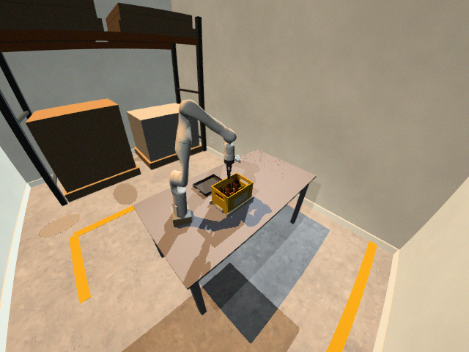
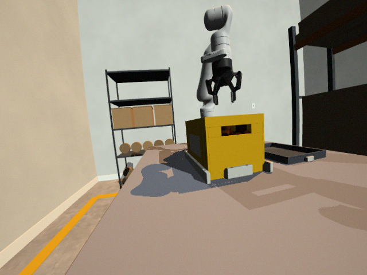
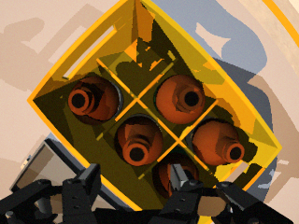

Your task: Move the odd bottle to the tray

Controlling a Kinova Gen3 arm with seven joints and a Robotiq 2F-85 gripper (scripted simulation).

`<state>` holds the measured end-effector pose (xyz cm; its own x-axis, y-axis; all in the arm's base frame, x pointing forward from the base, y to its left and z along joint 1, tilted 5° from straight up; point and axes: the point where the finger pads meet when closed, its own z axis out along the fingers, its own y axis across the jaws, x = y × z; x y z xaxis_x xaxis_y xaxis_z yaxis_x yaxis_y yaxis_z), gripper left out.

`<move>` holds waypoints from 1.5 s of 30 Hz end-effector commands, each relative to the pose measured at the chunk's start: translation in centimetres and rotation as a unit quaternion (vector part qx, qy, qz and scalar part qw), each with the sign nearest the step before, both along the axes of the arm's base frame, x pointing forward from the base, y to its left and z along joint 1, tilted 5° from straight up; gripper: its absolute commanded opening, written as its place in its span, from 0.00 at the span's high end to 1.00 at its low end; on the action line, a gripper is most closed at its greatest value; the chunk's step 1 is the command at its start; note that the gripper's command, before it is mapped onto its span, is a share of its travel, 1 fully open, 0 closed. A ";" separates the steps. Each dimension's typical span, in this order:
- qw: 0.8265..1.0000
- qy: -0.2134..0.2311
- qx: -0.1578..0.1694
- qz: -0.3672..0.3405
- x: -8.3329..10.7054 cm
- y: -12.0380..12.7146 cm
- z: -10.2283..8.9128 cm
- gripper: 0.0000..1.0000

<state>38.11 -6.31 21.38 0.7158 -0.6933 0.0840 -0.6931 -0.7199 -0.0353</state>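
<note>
A yellow crate (image 3: 149, 103) stands on the table, also in the top view (image 1: 231, 192) and the exterior view (image 2: 229, 145). In the wrist view several brown bottles stand upright in its cells: one at the left (image 3: 84, 100), one at the upper right (image 3: 183, 96), one in the middle (image 3: 137, 144), one at the right (image 3: 220, 144), and one (image 3: 168, 175) partly hidden behind a fingertip. My gripper (image 2: 224, 97) is open and empty, hanging a little above the crate's top; it also shows in the wrist view (image 3: 131, 189). The dark tray (image 2: 292, 151) lies beside the crate, empty.
Grey blocks (image 2: 238, 171) sit against the crate's base. My arm's base (image 1: 181, 215) stands on the table near the tray (image 1: 206, 184). Shelving (image 2: 140, 118) stands beyond the table's far edge.
</note>
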 end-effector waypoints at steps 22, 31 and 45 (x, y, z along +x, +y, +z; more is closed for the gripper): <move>1.000 0.000 0.000 0.000 0.1 0.0 -1.3 0.36; 1.000 0.000 0.000 0.000 0.3 0.0 -2.5 0.36; 1.000 0.000 0.000 0.000 0.4 0.0 -3.8 0.36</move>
<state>38.56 -6.16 17.80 0.7175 -0.6912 0.0861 -0.6908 -0.7220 -0.0394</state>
